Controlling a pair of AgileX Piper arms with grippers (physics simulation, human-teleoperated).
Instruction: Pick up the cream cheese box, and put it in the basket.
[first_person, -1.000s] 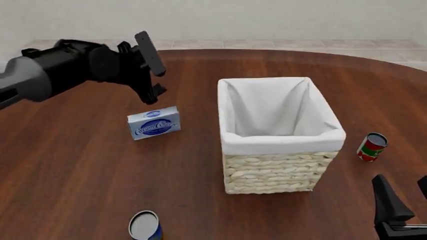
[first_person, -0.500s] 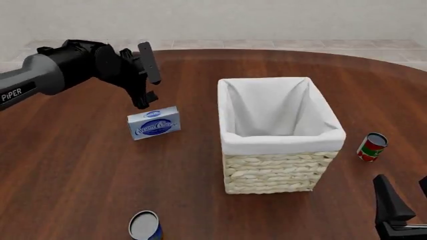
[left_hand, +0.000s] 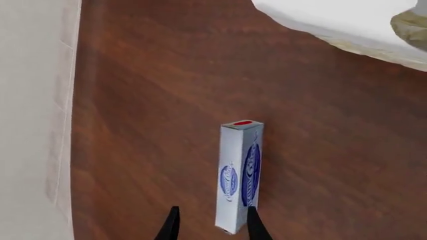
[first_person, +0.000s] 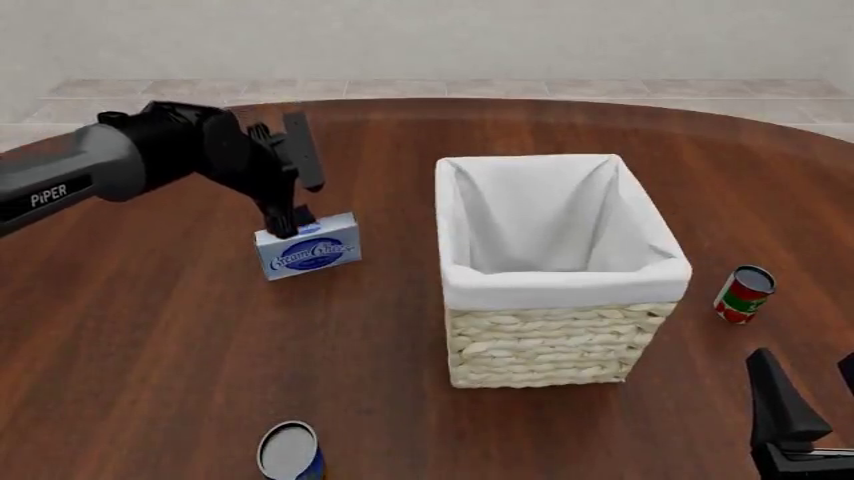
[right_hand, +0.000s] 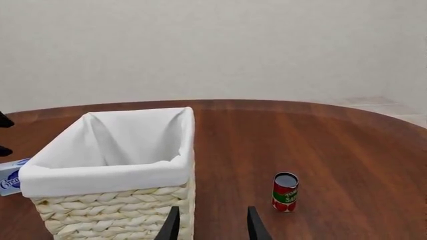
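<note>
Left gripper (first_person: 296, 190): my front view has it just above the far edge of the cream cheese box, fingers spread and holding nothing. In my left wrist view, the two dark fingertips (left_hand: 172, 225) stand apart at the near end of the box, one of them overlapping its edge; I cannot tell whether it touches.

Cream cheese box (first_person: 308, 246): it stands on its long edge on the bench (first_person: 160, 350), left of the basket and well apart from it. The front view gives me the blue oval logo face. The left wrist view shows the cream cheese box (left_hand: 239, 175) narrow, end on, with a red mark on its far end that the front view hides.

Blue can (first_person: 290, 453): at the near edge, only in the front view.

Basket (first_person: 554, 340): centre of the bench, white lining folded over the rim. My right wrist view shows the basket (right_hand: 113, 210) from the side, with a sliver of the box behind its corner.

Red can (first_person: 742, 294): upright, right of the basket, also in the right wrist view (right_hand: 285, 192).

Right gripper (right_hand: 210, 225): fingers parted, nothing between them, low at the near right in the front view (first_person: 801, 420).
</note>
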